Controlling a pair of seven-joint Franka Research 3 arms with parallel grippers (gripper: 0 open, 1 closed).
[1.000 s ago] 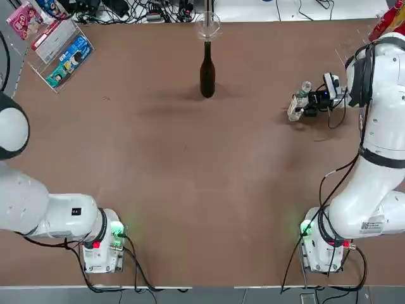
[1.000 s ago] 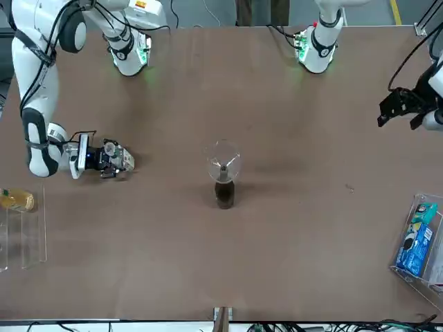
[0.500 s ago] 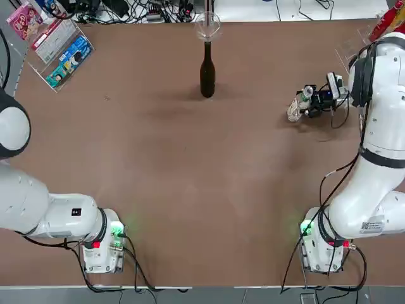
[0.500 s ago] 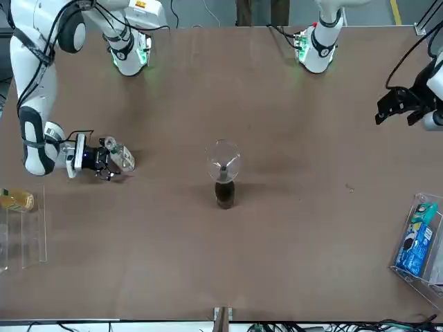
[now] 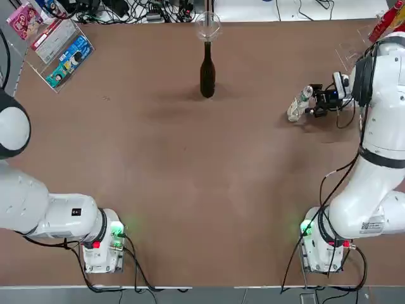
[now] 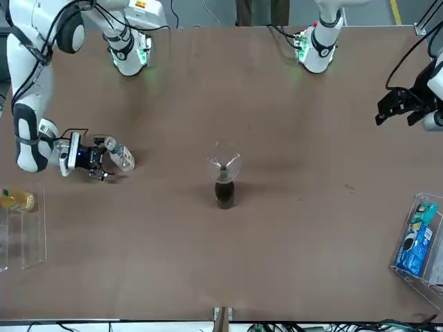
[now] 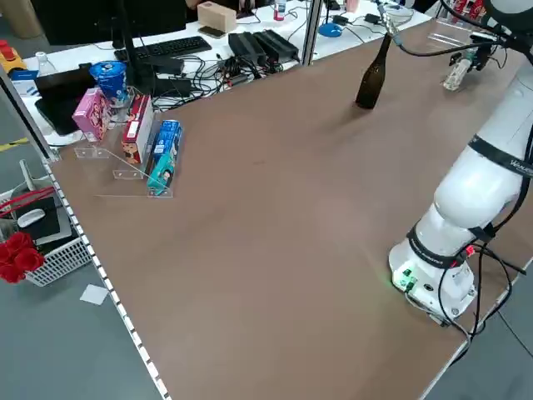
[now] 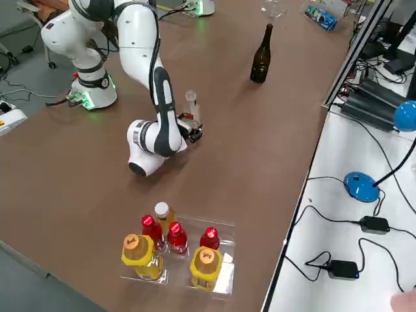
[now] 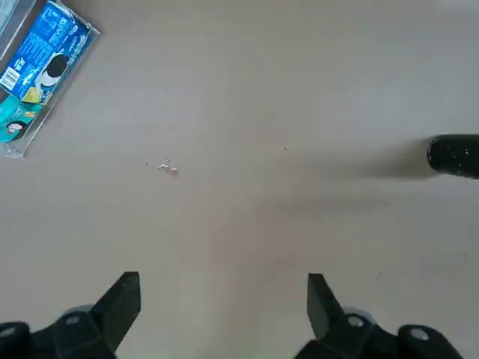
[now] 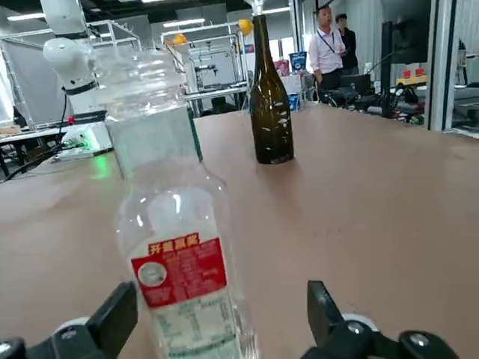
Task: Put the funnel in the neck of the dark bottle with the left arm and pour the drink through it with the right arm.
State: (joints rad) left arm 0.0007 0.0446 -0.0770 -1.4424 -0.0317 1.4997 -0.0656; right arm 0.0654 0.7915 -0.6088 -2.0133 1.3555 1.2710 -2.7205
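The funnel [image 5: 207,26] sits in the neck of the dark bottle [image 5: 207,71] near the counter's far edge. The drink [image 5: 299,104] stands near the right edge, just before the open right pincer [image 5: 320,101], probably set down. The left pincer [image 6: 399,109] hangs open, idle, by the left edge. Whether liquid went through cannot be seen.

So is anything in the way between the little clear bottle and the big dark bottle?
No, nothing visible. Only bare table lies between the drink, standing by the open right gripper, and the dark bottle with the funnel on top.
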